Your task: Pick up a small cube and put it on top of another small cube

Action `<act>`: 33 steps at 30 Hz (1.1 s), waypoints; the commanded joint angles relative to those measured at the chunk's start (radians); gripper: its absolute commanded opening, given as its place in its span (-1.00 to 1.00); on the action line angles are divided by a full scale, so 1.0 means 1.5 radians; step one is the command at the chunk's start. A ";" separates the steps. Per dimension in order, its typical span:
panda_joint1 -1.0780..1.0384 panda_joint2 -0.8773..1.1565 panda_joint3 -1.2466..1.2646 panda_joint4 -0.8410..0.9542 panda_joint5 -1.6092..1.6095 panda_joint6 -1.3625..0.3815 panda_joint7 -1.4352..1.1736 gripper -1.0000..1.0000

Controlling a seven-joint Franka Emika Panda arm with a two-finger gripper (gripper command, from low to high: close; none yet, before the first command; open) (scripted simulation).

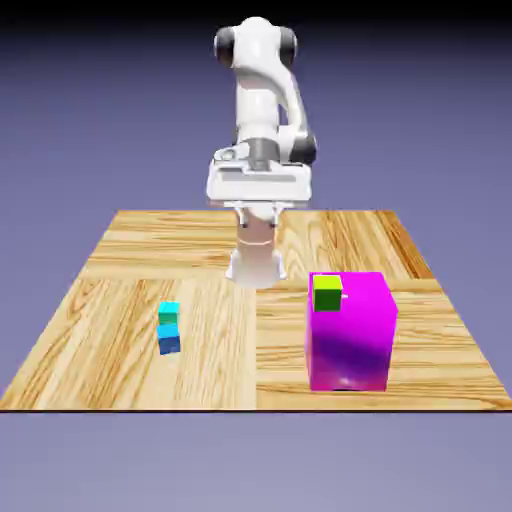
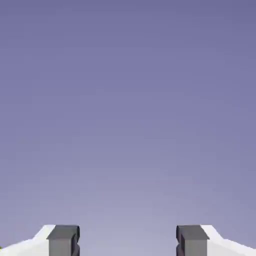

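Observation:
The small blue cube (image 1: 169,343) rests on the wooden table (image 1: 120,250) at the exterior view's left. A teal-cyan small cube (image 1: 169,313) touches it on its upper side in the picture; I cannot tell whether it stands behind the blue cube or on it. A lime-green small cube (image 1: 327,293) sits on the top front corner of the big magenta block (image 1: 352,340). The white hand (image 1: 258,185) hangs high over the table's far side, well away from every cube. In the hand view my gripper (image 2: 128,242) is open, with only the backdrop between its grey fingertips (image 2: 63,240).
The arm's white base (image 1: 255,262) stands at the middle of the table's far part. The magenta block rises tall at the exterior view's right, near the front edge.

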 commanded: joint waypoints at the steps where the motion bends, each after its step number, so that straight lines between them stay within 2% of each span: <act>1: -0.005 0.024 -0.012 0.015 0.013 -0.028 0.003 0.00; 30: -0.163 0.725 -0.345 0.459 0.392 -0.831 0.081 0.00; 32: -0.166 0.738 -0.351 0.468 0.399 -0.846 0.082 0.00; 33: -0.162 0.754 -0.338 0.450 0.419 -0.817 0.070 0.00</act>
